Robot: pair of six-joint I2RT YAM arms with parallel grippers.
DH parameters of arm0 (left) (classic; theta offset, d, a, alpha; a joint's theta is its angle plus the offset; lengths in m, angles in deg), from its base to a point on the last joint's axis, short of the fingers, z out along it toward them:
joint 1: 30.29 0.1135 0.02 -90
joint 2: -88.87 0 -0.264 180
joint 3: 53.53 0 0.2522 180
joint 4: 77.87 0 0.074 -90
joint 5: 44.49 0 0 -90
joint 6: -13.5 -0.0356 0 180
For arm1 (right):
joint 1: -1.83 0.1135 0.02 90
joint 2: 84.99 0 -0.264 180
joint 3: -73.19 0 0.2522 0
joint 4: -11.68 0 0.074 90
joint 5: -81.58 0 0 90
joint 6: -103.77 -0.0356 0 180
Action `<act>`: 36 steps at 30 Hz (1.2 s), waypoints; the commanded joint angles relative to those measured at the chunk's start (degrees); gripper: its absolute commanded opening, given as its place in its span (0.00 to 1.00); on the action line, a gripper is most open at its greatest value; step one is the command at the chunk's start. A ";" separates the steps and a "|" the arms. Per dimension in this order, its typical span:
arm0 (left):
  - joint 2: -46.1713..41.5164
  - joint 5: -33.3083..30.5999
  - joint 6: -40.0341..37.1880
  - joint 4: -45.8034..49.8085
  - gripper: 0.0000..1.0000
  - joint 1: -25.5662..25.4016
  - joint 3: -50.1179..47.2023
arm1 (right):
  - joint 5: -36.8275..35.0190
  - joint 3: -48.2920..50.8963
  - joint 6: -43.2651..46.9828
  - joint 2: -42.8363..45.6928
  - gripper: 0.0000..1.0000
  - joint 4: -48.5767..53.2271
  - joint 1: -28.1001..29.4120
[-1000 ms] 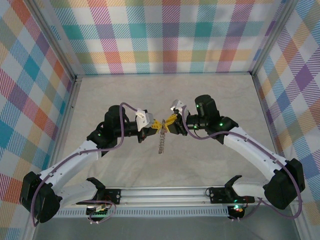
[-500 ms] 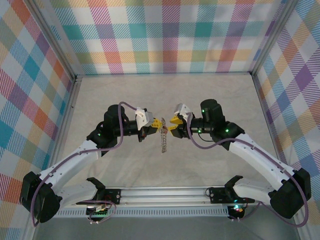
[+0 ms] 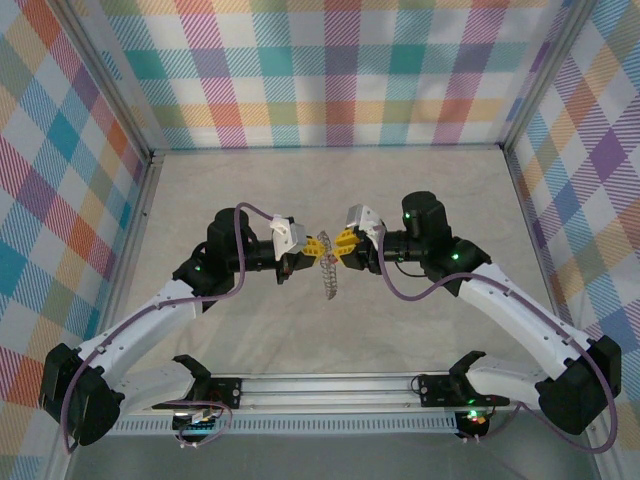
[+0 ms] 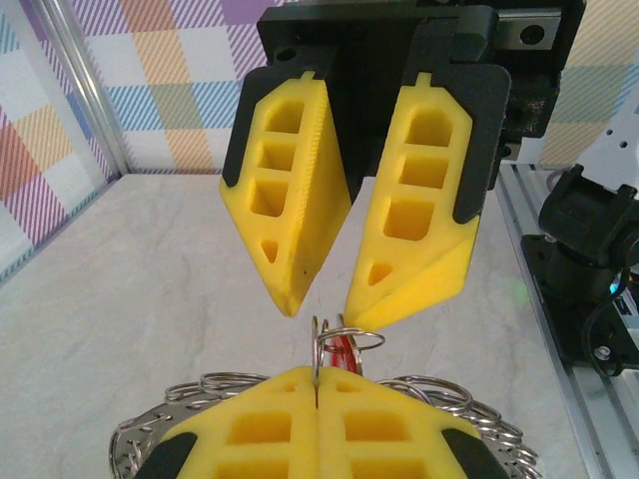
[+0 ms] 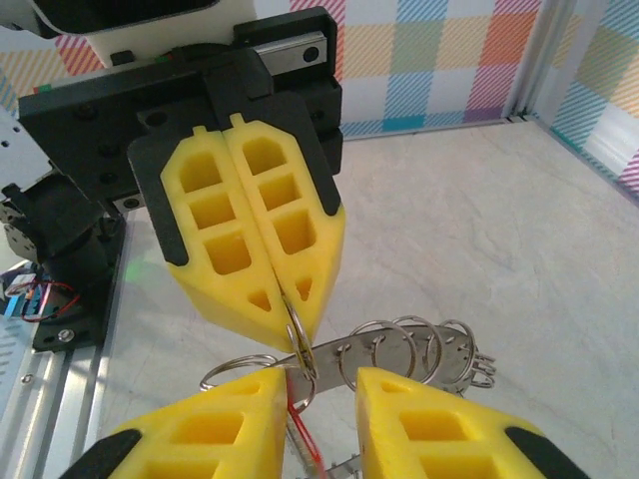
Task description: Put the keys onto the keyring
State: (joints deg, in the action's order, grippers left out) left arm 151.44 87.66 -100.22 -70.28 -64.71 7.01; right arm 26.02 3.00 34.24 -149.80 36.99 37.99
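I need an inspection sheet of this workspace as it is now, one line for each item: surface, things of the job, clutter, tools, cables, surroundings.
Surface: pale marbled table, bare around the arms.
Job's things: keyring hangs between the two tools; red key sits at its small wire loop; no other key made out.
Clutter: nothing seen.
Grippers: left tool shut on a wire loop of the keyring; right tool open, fingertips on either side of that loop.
Cables: purple cable looped over each arm.
Surroundings: plaid walls on three sides; metal rail at the near edge.
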 commanded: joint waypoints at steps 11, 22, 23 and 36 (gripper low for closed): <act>0.44 3.75 1.95 -3.86 0.00 -0.61 2.87 | 4.58 -1.15 3.32 -0.76 0.19 2.05 -0.13; 2.78 8.49 4.63 -8.36 0.00 -0.98 3.29 | 5.71 -0.79 4.11 -0.48 0.15 2.59 -0.11; 2.97 8.80 4.60 -8.50 0.00 -1.08 3.50 | 5.88 -0.79 4.14 -0.49 0.15 2.56 -0.13; 3.43 6.66 -5.11 6.16 0.08 -1.80 7.90 | 3.71 -1.34 7.21 0.08 0.06 6.09 -0.13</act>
State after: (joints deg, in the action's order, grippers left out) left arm 155.48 93.96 -98.89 -68.71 -64.84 10.47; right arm 29.58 2.98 38.28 -150.13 40.38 37.42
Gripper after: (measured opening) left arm 0.069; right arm 0.068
